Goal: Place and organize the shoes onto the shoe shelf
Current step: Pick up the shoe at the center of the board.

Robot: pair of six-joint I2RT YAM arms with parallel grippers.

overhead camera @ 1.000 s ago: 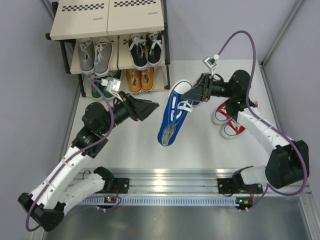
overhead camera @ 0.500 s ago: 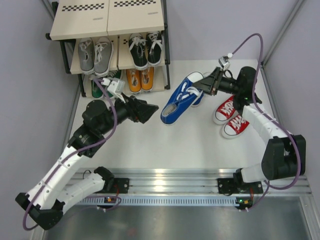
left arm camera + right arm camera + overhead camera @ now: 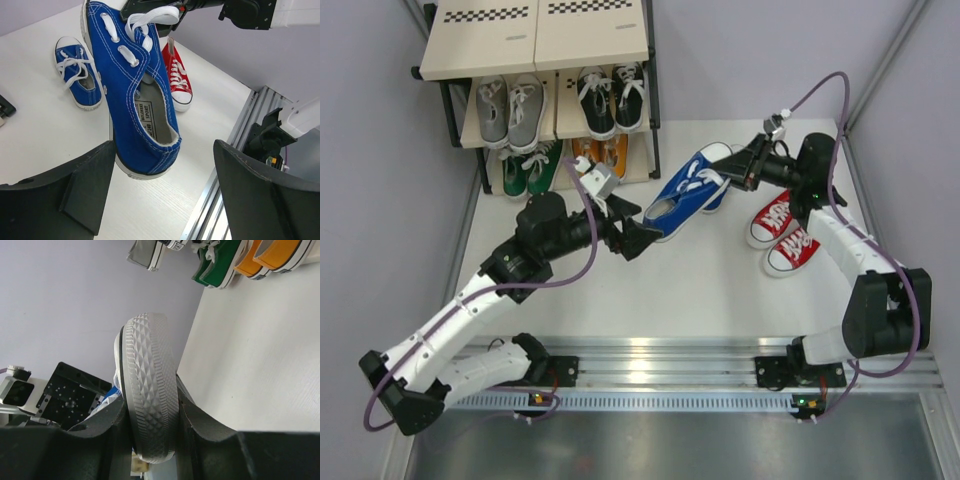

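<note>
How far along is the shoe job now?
Done: grey pair, black pair, green pair and orange pair sit on the shoe shelf. In hand: right gripper holds one blue shoe up; the open left gripper is at its heel. Left: the other blue shoe and red pair on the table.

overhead view faces down, wrist views close, all share the blue shoe (image 3: 672, 205)

We are looking at a white table (image 3: 700, 295) filling the middle of the frame. Pale lilac walls (image 3: 370, 150) are closing it in at the left, top and right. A ribbed metal rail (image 3: 670, 358) is running along its lower edge.
</note>
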